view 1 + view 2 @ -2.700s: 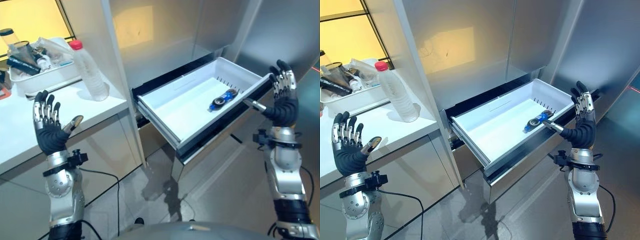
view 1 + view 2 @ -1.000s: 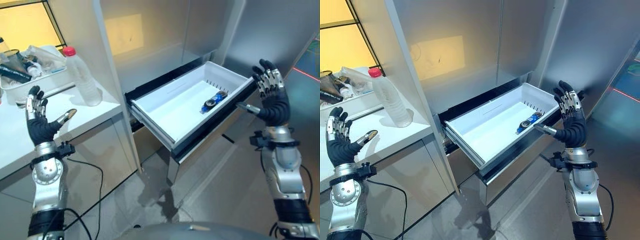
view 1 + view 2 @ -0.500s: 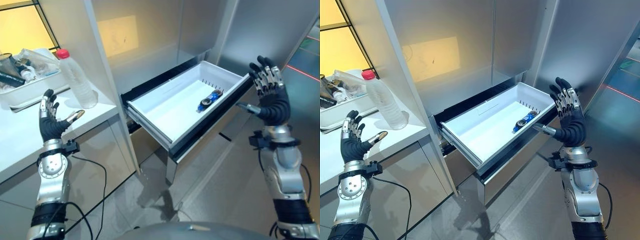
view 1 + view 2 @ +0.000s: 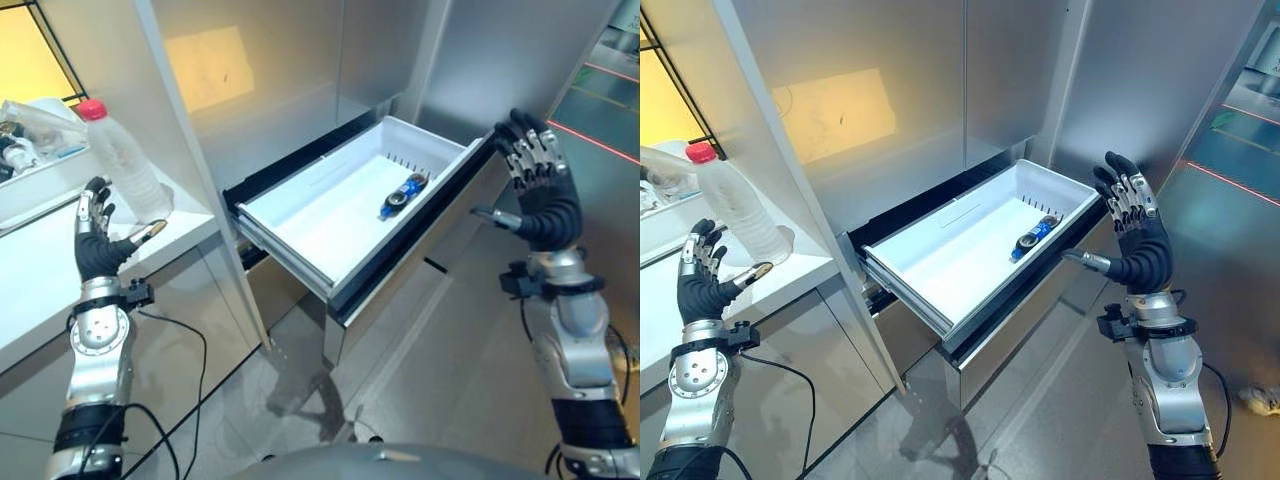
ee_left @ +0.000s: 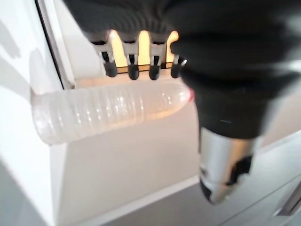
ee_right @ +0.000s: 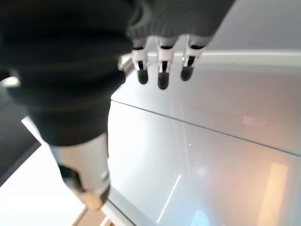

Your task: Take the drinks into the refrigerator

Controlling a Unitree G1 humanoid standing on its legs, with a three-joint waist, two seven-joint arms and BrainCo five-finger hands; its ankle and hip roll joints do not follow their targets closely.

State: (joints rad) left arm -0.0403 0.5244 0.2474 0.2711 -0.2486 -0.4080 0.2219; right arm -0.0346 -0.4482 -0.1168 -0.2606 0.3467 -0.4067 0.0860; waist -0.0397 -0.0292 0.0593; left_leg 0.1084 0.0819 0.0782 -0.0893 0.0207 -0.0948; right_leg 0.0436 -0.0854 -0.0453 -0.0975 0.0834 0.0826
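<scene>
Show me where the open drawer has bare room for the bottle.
The white drawer is bare across its near and middle floor, from the front wall up to the small blue can lying near the far right end. That far end is the one taken spot. The water bottle stands on the white counter beside the open left hand.

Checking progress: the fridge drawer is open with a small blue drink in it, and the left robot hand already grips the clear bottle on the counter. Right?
Not quite. In the left eye view the left robot hand is open beside the clear bottle, not gripping it. The drawer is open, blue drink inside.
</scene>
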